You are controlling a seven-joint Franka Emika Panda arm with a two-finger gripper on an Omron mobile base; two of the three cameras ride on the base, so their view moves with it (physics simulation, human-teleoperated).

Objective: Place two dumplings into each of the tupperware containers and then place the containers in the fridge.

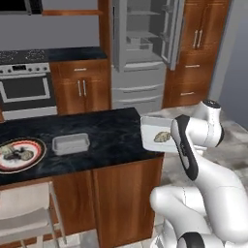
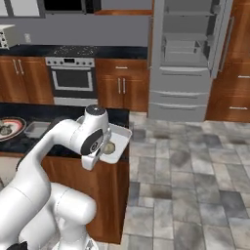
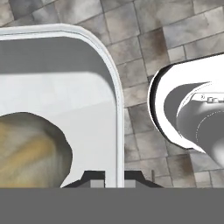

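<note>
Pale grey tupperware container (image 3: 65,87) sits right at the gripper (image 3: 114,177), whose two tips straddle its rim wall and pinch it, just past the counter's edge over the tile floor (image 3: 144,52). A tan dumpling (image 1: 162,137) lies inside. Second container (image 1: 70,143) rests farther off on the dark counter (image 1: 111,131), fridge (image 1: 140,53) standing open beyond.

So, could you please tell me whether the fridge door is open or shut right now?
Open. The fridge shows its bare inner shelves in both base views, with the door swung out to the right.

Filled container (image 1: 151,130) overhangs counter edge; empty container (image 1: 70,144) on counter; fridge (image 1: 145,53) open
</note>
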